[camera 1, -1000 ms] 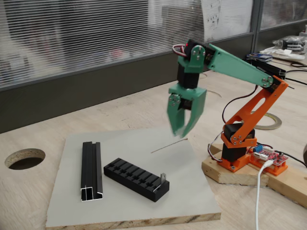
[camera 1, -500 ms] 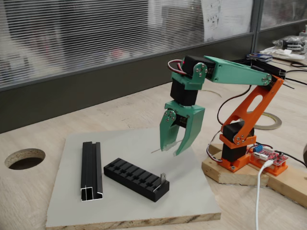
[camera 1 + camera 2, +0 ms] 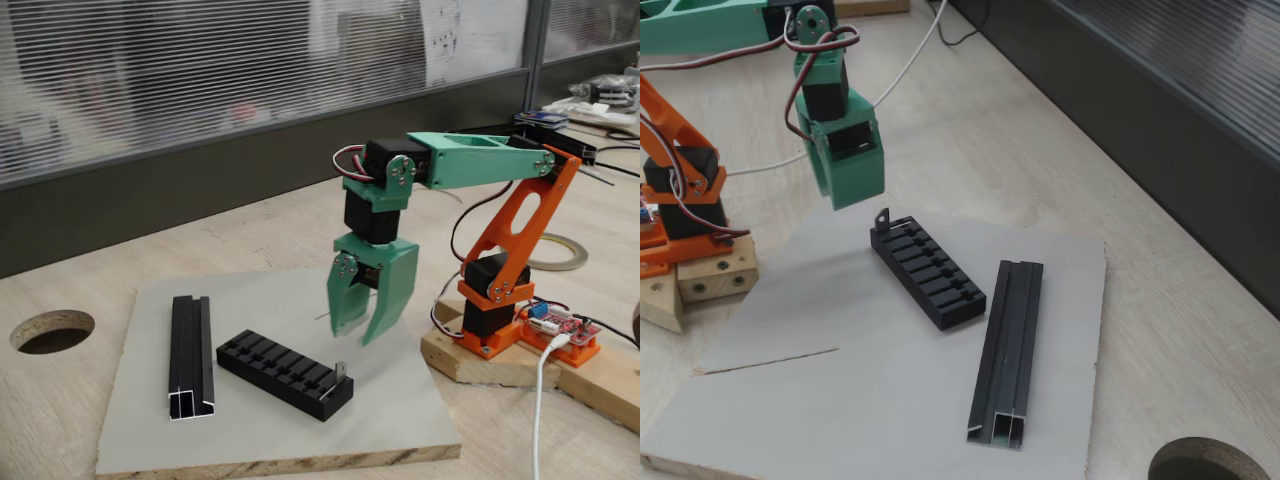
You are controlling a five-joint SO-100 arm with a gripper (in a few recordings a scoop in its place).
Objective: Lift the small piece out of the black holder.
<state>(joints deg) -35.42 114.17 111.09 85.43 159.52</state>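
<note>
Green pincer [image 3: 358, 330] part open, empty, above grey board – small piece [image 3: 340, 372] upright in black holder [image 3: 284, 374] end slot

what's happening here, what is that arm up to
A green and orange robot arm is working over a grey board. Its gripper hangs open above the board, near the end of the black holder where the small piece stands upright. It touches neither. The small piece is not yet lifted out. A glossy black channel profile lies beside the holder, apart from it.
</note>
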